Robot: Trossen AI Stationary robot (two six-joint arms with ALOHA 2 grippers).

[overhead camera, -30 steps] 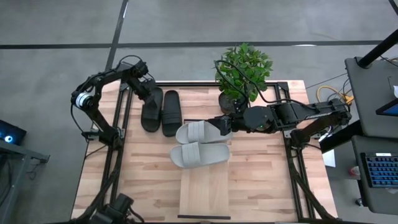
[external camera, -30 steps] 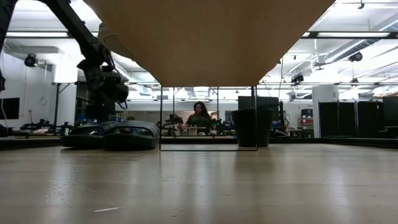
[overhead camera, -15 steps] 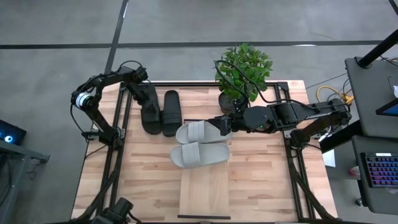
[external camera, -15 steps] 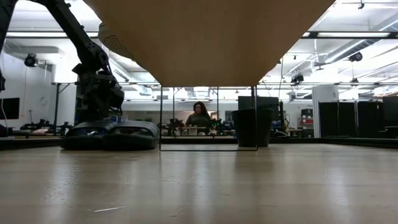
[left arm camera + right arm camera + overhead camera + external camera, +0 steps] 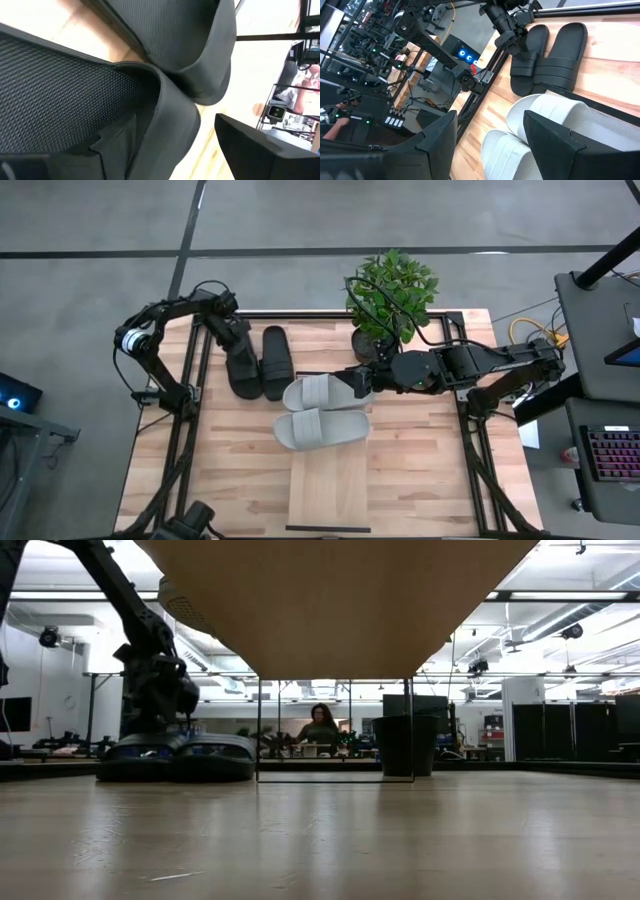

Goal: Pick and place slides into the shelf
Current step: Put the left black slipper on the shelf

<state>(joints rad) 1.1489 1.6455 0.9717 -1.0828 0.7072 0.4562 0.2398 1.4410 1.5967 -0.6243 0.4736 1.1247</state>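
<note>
Pale wood planks make up the table (image 5: 420, 470) we see from above, and on its near edge lies the lighter, narrow shelf (image 5: 328, 492), with two shoes on it. We find the grey slides (image 5: 322, 412) side by side on its rear part, and the black slides (image 5: 259, 361) on the table further back on the left. A potted plant (image 5: 391, 292) stands at the far edge. The left gripper (image 5: 238, 343) sits low over the outer black slide, fingers spread wide around its strap. The right gripper (image 5: 358, 380) hangs with open fingers at the rear grey slide's end.
</note>
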